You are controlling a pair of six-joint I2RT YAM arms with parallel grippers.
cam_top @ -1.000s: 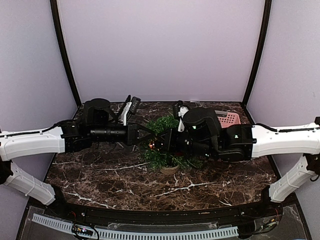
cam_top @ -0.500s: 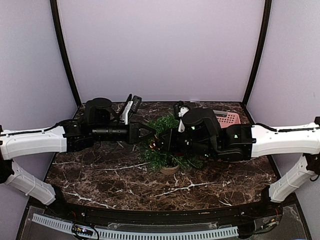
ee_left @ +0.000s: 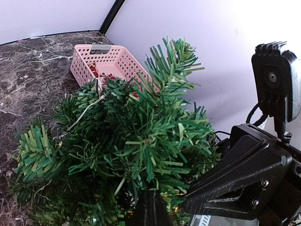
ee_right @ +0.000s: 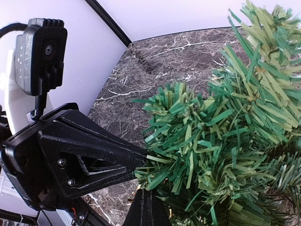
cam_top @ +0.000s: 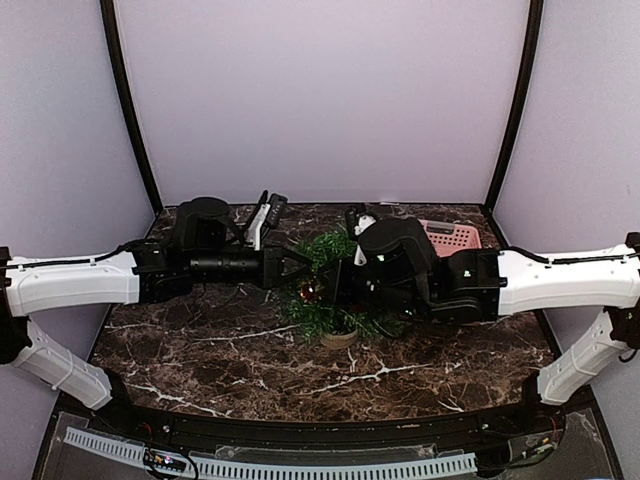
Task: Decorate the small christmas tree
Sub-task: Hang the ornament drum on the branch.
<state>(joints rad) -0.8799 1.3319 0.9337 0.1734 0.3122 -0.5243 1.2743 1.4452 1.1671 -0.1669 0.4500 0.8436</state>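
small christmas tree (ee_left: 141, 136) between closed left gripper (cam_top: 302, 266) and closed right gripper (cam_top: 335, 285), pink basket (ee_left: 117, 61) holding red ornaments (ee_left: 104, 75) behind

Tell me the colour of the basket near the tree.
The basket is pink, clearest in the left wrist view.

I can read no text, brand, number or sign in any view. Tiny pale marks run down the black camera housing (ee_right: 40, 52) at the upper left of the right wrist view, but they are too small for me to make out. In the top view, two small green spots sit on the right arm (cam_top: 440, 285), right of centre. They are too small to tell whether they are lettering.
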